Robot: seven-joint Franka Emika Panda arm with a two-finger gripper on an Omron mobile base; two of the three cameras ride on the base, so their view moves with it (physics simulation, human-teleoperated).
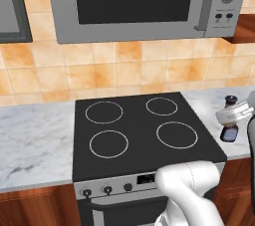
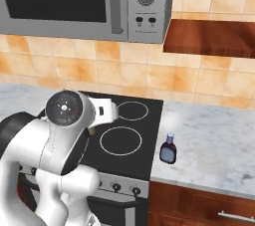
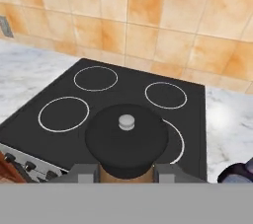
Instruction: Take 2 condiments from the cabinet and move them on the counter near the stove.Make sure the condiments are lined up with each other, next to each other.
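My gripper (image 3: pixel 126 173) is shut on the tan shaker (image 3: pixel 126 136). Its dark knobbed cap sits between the two fingers (image 3: pixel 81 173), in front of the black stove (image 3: pixel 113 99). In the left base view the hand (image 1: pixel 234 114) hangs just right of the stove (image 1: pixel 134 130), with the shaker's cap (image 1: pixel 230 101) above it. The brown bottle (image 2: pixel 168 150) with a pale blue cap stands upright on the marble counter (image 2: pixel 214 145), close to the stove's right edge. It also appears right under the hand (image 1: pixel 229 133) and at the lower right of the hand view (image 3: pixel 238 172). The cabinet's underside (image 2: pixel 214 38) hangs above the counter.
A steel microwave (image 1: pixel 139 1) hangs over the stove, its control panel (image 2: pixel 144 1) next to the cabinet. More counter (image 1: pixel 30 140) runs left of the stove. Knobs (image 1: pixel 107 188) line the stove front. My own arm (image 2: pixel 60 135) blocks the left of the right base view.
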